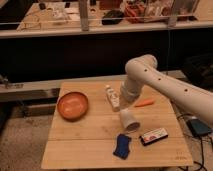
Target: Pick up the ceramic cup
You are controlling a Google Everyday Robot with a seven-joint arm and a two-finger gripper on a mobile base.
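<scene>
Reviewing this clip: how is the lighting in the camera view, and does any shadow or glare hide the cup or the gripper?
Camera view: warm, dim light on the wooden table, with a dark band behind it and a brighter shelf above. No glare on the ceramic cup, which reads pale and tilted with its rim toward the camera. The gripper sits just above the cup, merging with the arm. The orange bowl shows a soft sheen.
</scene>
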